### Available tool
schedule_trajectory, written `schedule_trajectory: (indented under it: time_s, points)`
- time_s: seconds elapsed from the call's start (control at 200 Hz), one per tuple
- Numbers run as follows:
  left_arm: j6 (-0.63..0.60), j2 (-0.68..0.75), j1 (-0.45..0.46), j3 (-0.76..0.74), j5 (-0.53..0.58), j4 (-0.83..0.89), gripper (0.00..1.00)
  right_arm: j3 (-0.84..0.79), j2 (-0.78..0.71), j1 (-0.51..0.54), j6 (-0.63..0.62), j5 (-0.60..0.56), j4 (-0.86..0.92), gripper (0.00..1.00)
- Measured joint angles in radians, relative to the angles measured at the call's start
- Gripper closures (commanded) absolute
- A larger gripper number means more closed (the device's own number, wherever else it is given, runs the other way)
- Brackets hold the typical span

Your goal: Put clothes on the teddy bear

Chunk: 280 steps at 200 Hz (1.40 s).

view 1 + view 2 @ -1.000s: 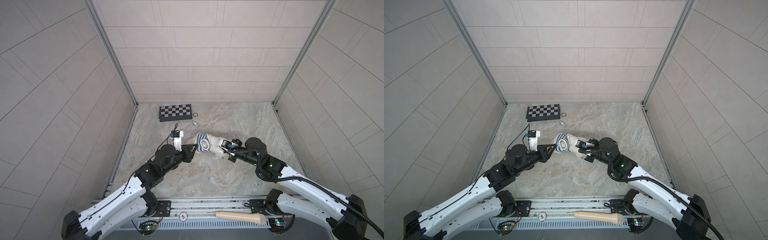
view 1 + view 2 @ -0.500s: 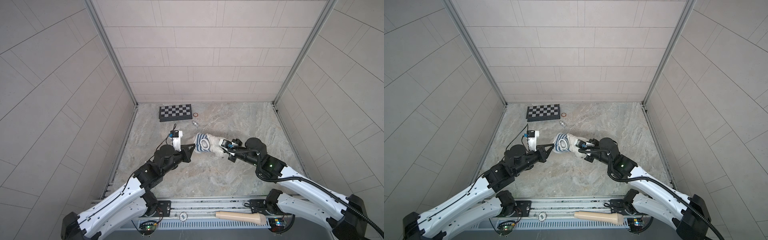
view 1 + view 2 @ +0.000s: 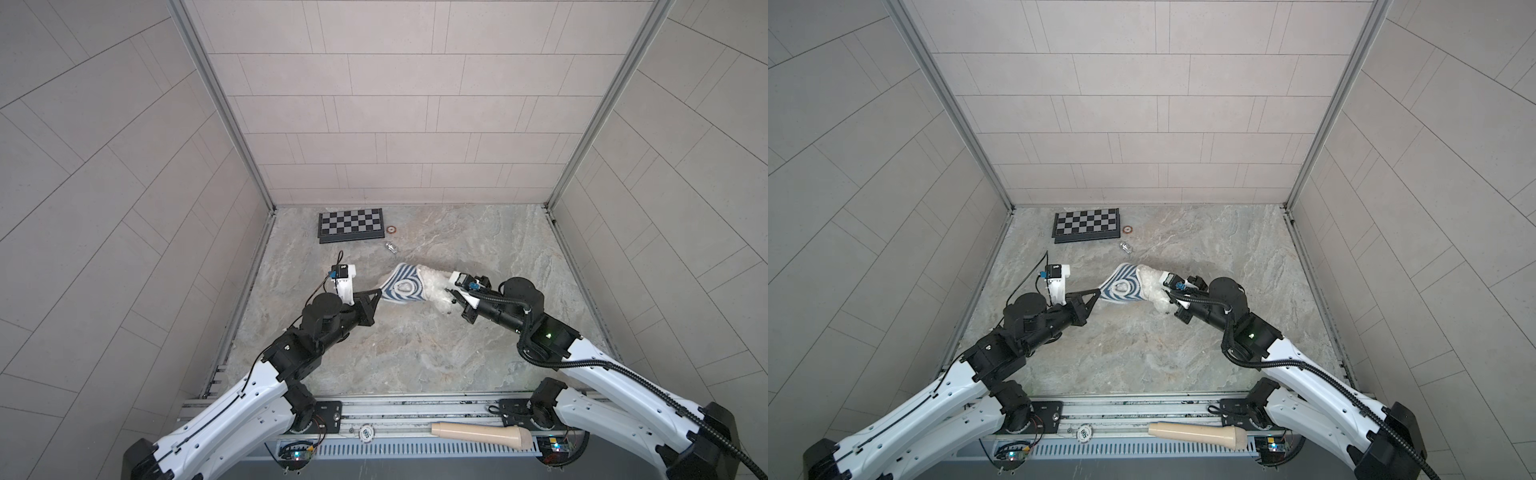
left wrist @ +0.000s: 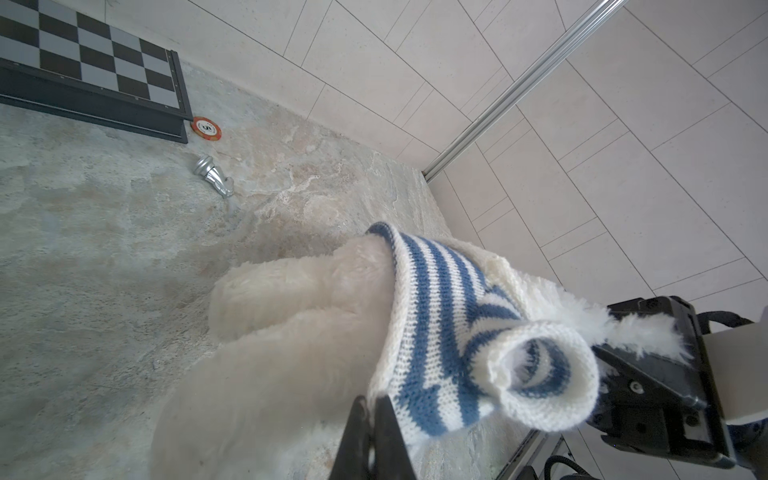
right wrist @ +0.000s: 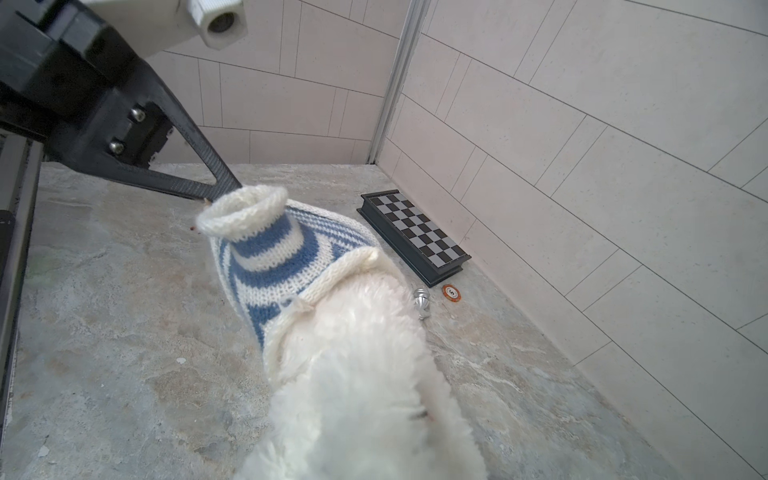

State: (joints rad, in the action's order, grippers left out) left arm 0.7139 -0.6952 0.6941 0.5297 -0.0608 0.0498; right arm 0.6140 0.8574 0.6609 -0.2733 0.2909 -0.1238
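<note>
Left claw [image 3: 379, 291] newly pinched shut on sweater [image 3: 401, 287]; right claw [image 3: 452, 293] still clamps teddy bear [image 3: 434, 284].

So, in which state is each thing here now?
teddy bear: partly inside the striped sweater
striped sweater: partly on, visible sleeve empty
left gripper: shut on the striped sweater's edge
right gripper: shut on the teddy bear's fur
chessboard: closed, lying flat
silver chess piece: lying on its side
chip: lying flat

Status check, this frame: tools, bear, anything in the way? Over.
Both shut: left tool on striped sweater edge, right tool on teddy bear fur. Sweater partway over bear. Silver chess piece, chip, chessboard lie behind, apart from it.
</note>
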Motion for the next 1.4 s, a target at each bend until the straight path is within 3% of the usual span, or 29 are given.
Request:
schedule_trajectory:
  time_s: [0.466, 0.941, 1.111, 1.352, 1.402]
  points:
    - [-0.054, 0.025, -0.02, -0.027, 0.002, -0.01, 1.0, 0.0, -0.002, -0.027, 0.092, 0.031, 0.0, 1.0]
    - [-0.124, -0.01, -0.02, -0.05, 0.071, -0.03, 1.0, 0.002, -0.002, -0.027, 0.125, 0.035, 0.018, 1.0]
    - [-0.161, -0.081, -0.017, -0.049, 0.018, -0.081, 1.0, 0.016, 0.003, -0.039, 0.128, 0.031, 0.023, 1.0]
    - [-0.2, -0.129, 0.06, -0.048, -0.02, -0.108, 1.0, 0.02, 0.011, -0.045, 0.121, 0.019, 0.032, 1.0]
    - [-0.2, -0.122, 0.066, -0.048, -0.025, -0.117, 0.96, 0.02, 0.011, -0.044, 0.112, 0.021, 0.031, 1.0]
